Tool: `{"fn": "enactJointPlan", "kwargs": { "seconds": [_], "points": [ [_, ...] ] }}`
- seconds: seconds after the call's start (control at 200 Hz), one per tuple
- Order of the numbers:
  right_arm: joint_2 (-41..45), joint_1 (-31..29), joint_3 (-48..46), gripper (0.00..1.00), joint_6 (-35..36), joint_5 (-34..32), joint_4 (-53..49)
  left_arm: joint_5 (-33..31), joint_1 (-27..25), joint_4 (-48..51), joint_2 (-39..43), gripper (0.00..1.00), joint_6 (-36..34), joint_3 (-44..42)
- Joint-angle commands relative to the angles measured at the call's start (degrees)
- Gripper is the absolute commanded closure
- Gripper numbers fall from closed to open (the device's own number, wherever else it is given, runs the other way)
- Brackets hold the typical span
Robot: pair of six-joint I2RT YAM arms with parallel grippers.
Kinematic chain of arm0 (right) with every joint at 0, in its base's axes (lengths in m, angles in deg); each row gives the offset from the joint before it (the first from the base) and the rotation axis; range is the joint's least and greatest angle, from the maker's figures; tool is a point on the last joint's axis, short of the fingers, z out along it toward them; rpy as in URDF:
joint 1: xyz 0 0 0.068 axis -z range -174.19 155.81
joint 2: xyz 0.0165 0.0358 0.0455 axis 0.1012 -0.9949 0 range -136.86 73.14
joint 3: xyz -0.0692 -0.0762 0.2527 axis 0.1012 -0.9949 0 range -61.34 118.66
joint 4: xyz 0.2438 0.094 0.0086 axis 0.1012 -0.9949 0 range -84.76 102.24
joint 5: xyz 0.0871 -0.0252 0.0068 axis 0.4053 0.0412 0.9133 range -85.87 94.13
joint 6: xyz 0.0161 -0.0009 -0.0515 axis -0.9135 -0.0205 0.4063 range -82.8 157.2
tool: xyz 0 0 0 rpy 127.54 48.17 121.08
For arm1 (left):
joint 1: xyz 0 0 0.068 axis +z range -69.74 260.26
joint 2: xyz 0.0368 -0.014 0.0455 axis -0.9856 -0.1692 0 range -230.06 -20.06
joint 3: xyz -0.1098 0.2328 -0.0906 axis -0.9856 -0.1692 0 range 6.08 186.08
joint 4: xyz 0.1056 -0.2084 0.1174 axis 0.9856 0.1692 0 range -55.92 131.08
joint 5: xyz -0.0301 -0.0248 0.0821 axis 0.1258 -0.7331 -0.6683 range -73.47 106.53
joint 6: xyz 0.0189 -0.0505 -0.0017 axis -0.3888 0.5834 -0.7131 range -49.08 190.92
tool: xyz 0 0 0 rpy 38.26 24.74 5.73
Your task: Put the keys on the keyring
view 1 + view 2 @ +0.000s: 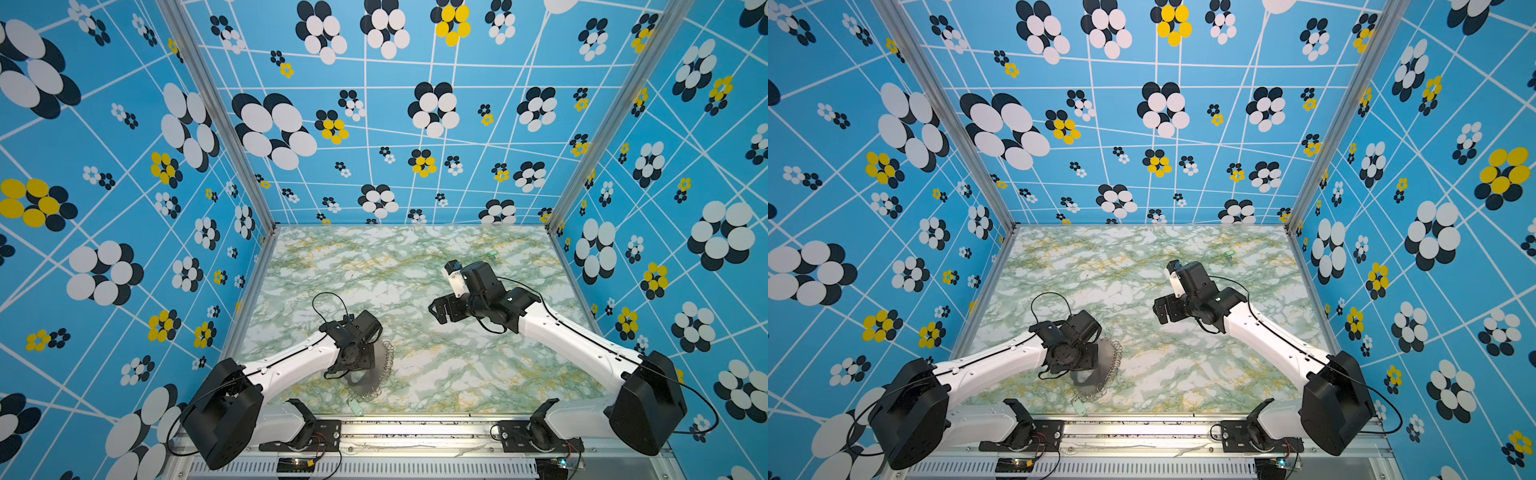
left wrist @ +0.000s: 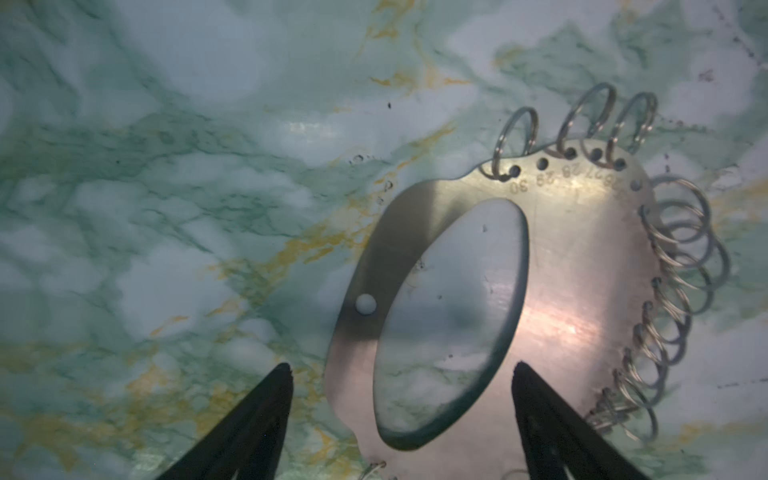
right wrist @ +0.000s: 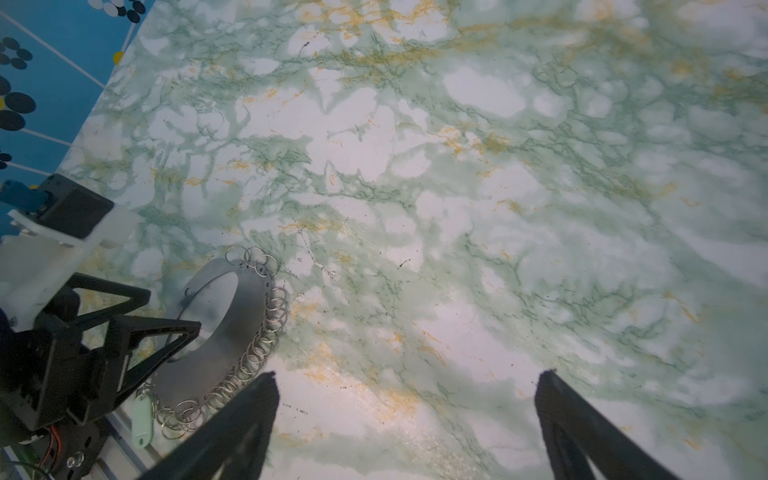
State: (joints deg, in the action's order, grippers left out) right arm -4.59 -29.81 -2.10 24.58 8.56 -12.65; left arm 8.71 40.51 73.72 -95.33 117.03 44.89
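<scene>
The keyring is a flat grey metal band fringed with wire loops, and it lies on the marble table near the front left. My left gripper hovers over it, open. One fingertip is outside the band and the other over its wide side; neither clamps it. A light-green key lies at the ring's near end against the loops; whether it is threaded on one I cannot tell. My right gripper is open and empty over bare table, right of the ring.
Another small green key-like piece lies far back on the right of the table. The metal front rail runs just in front of the near key. Patterned blue walls close in the left, right and back sides.
</scene>
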Motion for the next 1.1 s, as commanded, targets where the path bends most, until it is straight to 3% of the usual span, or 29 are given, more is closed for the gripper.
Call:
{"fn": "enactJointPlan", "kwargs": {
  "seconds": [0.0,0.165,0.66,0.89,1.095],
  "points": [
    [2.79,-0.33,-0.44,0.01,0.85,-2.3,1.29,-5.64,0.65,-4.78,-4.11,0.16,-2.73,1.94],
    [3.88,-0.3,-0.7,0.01,0.86,-2.82,0.85,-7.18,2.27,-7.41,-10.45,0.15,-6.57,5.54],
    [4.71,-0.29,-0.48,0.01,1.43,-4.07,0.48,-4.05,3.71,-14.49,-26.9,0.16,-12.0,17.24],
    [6.34,-0.29,-1.1,0.01,1.7,-3.99,-0.56,-3.02,3.4,-11.63,-15.7,0.16,-11.78,14.3],
    [5.71,-0.3,-1.37,0.01,1.43,-3.04,0.21,-1.21,-1.37,-3.02,-5.24,0.28,-7.18,9.2]
  ]
}}
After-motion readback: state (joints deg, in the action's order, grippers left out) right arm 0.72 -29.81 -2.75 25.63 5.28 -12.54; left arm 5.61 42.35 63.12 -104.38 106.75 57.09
